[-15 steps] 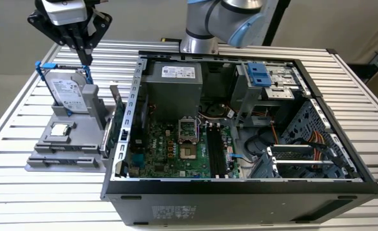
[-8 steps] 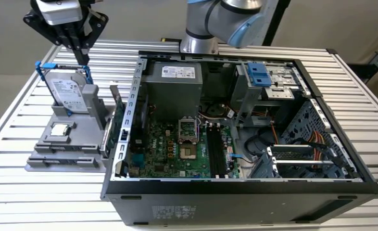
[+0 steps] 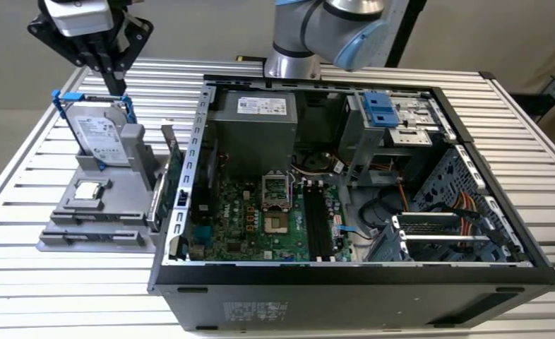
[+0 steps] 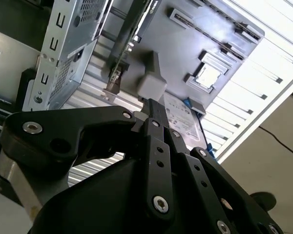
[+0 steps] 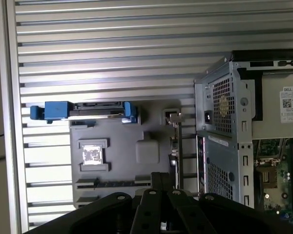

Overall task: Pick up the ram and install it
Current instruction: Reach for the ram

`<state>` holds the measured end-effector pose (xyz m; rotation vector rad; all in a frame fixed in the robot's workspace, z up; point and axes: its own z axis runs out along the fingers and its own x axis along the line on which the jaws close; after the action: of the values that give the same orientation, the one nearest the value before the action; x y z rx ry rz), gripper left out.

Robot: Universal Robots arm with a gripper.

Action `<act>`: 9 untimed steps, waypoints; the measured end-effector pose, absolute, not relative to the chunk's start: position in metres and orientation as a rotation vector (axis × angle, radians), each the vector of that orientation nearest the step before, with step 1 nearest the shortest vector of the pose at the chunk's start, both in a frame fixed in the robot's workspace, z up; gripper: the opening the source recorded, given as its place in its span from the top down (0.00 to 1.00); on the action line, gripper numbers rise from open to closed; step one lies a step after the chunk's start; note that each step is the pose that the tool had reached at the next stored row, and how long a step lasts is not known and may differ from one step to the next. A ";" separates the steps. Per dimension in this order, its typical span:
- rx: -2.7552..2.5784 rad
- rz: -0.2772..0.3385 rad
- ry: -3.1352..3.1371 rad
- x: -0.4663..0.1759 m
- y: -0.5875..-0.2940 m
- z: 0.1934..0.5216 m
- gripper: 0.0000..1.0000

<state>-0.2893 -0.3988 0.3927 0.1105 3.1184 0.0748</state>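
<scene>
Fingers (image 4: pixel 157 122) of the gripper (image 3: pixel 117 85) are pressed together: black, bolted bars with nothing between them. The gripper points straight down, just above the upright hard drive (image 3: pixel 103 138), which carries a white printed label and blue rails. The drive stands in a grey plastic fixture (image 3: pixel 70 236) beside the open computer case (image 3: pixel 353 282). The ram (image 5: pixel 115 183) appears as a thin dark strip on edge in the fixture's long slot, just in front of the square silver chip (image 5: pixel 93 155), untouched
</scene>
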 end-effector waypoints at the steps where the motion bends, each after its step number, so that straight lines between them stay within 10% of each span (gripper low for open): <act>1: 0.110 0.075 3.118 -0.290 -0.399 0.393 1.00; 9: 0.110 0.075 3.118 -0.296 -0.399 0.393 1.00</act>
<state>-0.2959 -0.3988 0.3926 0.1104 3.1183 0.0749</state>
